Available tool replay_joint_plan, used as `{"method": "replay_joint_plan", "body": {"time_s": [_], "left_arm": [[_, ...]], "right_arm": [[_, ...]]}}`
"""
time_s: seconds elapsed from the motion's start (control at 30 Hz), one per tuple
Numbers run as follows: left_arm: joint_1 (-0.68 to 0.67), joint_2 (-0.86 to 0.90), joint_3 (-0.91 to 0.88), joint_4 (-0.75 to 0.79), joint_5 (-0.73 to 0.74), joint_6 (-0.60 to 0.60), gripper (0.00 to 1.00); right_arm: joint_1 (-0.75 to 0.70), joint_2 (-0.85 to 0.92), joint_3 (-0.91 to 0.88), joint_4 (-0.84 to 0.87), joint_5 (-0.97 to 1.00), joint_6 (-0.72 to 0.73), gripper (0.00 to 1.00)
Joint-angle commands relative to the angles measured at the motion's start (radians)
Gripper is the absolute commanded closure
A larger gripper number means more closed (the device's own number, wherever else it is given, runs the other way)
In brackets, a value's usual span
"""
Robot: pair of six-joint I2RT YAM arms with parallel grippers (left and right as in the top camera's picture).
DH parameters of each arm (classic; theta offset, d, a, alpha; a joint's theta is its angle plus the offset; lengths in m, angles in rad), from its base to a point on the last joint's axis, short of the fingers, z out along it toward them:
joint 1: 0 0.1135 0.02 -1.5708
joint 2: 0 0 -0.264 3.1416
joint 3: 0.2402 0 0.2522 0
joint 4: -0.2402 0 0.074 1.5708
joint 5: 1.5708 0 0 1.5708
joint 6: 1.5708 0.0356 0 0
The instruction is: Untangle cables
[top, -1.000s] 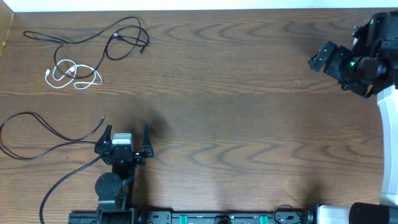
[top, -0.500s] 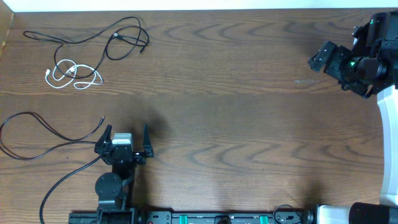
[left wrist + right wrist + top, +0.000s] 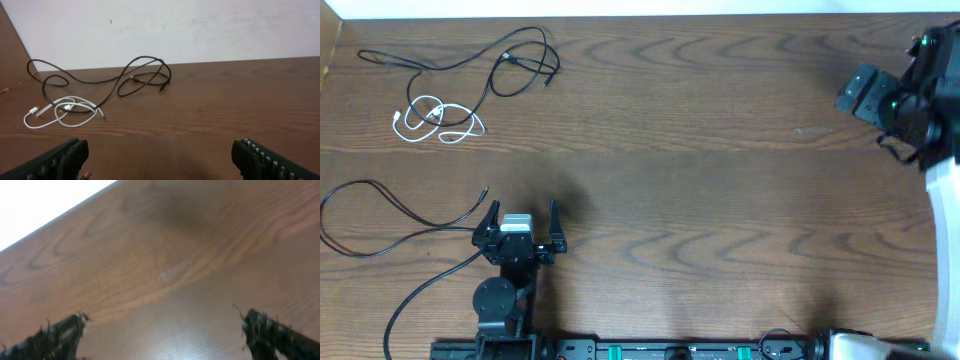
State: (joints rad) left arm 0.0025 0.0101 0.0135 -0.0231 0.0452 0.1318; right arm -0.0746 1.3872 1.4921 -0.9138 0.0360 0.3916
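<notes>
On the wooden desk (image 3: 720,200) we see a white cable (image 3: 438,120) crossing a black cable (image 3: 510,65) near the far-left corner, and a second black cable (image 3: 380,215) by the left edge. The left gripper (image 3: 160,147) and right gripper (image 3: 162,322) gape open.

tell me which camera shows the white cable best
The left wrist view: the white cable lies close and large, its loops and plug ends distinct, a black cable overlapping it. Overhead shows it whole but small, far left. The right wrist view shows only tabletop.

Even bright light, right wrist blurred
</notes>
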Motion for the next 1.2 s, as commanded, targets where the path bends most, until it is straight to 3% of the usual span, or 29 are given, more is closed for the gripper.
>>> {"method": "replay_joint_plan", "body": {"time_s": [0.0,0.2,0.33,0.67,0.9,1.17], "left_arm": [[-0.004,-0.006,-0.010,-0.050,-0.039,0.006,0.03],[-0.004,-0.006,-0.010,-0.050,-0.039,0.006,0.03],[-0.004,-0.006,-0.010,-0.050,-0.039,0.006,0.03],[-0.004,-0.006,-0.010,-0.050,-0.039,0.006,0.03],[-0.004,-0.006,-0.010,-0.050,-0.039,0.006,0.03],[-0.004,-0.006,-0.010,-0.050,-0.039,0.006,0.03]], "right_arm": [[0.058,-0.129,-0.152,0.143,0.040,-0.106,0.01],[0.151,-0.362,-0.499,0.541,0.040,-0.273,0.01],[0.157,-0.507,-0.688,0.697,0.040,-0.296,0.01],[0.113,-0.921,-1.081,0.887,0.040,-0.296,0.01],[0.110,-1.093,-1.298,1.032,0.040,-0.296,0.01],[0.108,-1.284,-1.448,1.057,0.040,-0.295,0.01]]}}
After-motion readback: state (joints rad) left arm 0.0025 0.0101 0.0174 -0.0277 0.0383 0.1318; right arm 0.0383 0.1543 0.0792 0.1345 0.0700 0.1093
